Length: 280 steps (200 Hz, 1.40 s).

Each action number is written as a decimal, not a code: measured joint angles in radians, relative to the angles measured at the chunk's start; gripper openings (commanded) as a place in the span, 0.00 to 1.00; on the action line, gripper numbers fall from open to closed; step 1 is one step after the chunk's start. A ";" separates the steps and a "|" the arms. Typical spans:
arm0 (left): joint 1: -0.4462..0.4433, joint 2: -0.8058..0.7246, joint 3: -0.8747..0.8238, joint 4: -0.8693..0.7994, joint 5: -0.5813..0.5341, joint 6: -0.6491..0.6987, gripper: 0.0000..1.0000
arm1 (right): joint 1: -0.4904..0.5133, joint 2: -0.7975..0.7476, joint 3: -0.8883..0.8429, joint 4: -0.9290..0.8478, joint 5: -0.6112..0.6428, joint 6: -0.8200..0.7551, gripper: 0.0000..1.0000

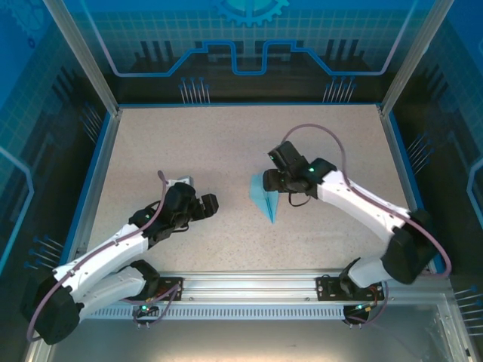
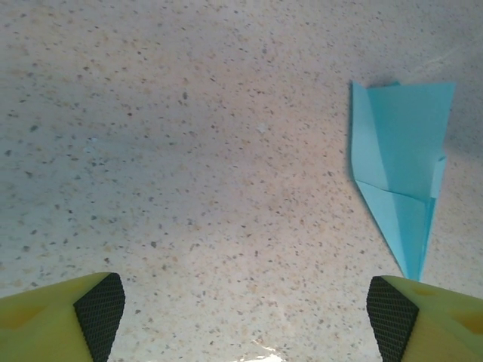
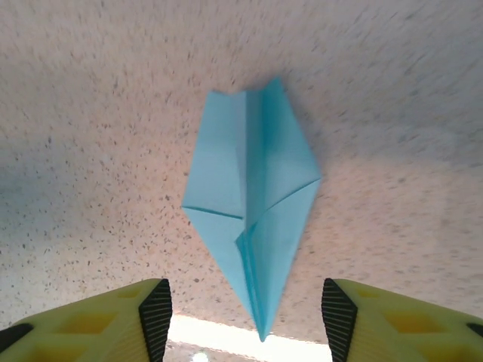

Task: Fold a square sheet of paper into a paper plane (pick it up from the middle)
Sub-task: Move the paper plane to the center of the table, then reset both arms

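Since left gripper [image 2: 245, 311] and right gripper [image 3: 247, 311] stand spread, the right should rise straight, leaving the plane [image 3: 253, 188] undisturbed at its twelve o'clock.

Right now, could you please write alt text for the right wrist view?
A light-blue paper plane lies on the speckled table, nose toward the camera. The right gripper's fingers stand open on either side of the nose, not touching it.

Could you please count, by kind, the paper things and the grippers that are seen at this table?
paper plane: 1
grippers: 2 (left gripper, right gripper, both open)
Total: 3
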<state>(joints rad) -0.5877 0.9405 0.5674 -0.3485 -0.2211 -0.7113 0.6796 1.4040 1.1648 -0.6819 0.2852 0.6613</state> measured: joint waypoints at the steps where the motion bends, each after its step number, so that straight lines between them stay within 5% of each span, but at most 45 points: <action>1: 0.000 0.000 0.000 -0.001 -0.001 0.000 0.91 | 0.000 -0.005 -0.003 0.001 0.004 0.000 0.61; 61: 0.015 -0.031 0.000 -0.047 -0.149 0.064 0.99 | -0.082 -0.405 -0.295 0.074 0.281 -0.086 0.86; 104: 0.072 -0.036 0.000 -0.039 -0.273 0.142 0.98 | -0.315 -0.390 -0.480 0.278 0.344 -0.274 0.88; 143: 0.195 -0.005 0.004 -0.018 -0.330 0.187 0.98 | -0.475 -0.237 -0.657 0.604 0.241 -0.452 0.88; 195: 0.390 0.062 0.015 0.052 -0.328 0.226 0.99 | -0.544 -0.007 -0.673 1.031 0.051 -0.597 0.85; 236: 0.410 0.066 0.011 0.154 -0.321 0.277 0.98 | -0.568 0.069 -0.740 1.331 -0.100 -0.663 0.86; 249: 0.414 0.069 0.003 0.199 -0.313 0.304 0.98 | -0.575 0.088 -0.747 1.342 -0.137 -0.667 0.90; 255: 0.417 0.075 0.000 0.220 -0.312 0.321 0.99 | -0.583 0.095 -0.747 1.351 -0.154 -0.668 0.99; 280: 0.430 0.117 -0.014 0.307 -0.301 0.378 0.98 | -0.603 0.098 -0.747 1.377 -0.183 -0.669 0.99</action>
<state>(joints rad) -0.1574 1.0580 0.5537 -0.0410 -0.5224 -0.3336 0.0769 1.5021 0.4183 0.6952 0.1024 -0.0082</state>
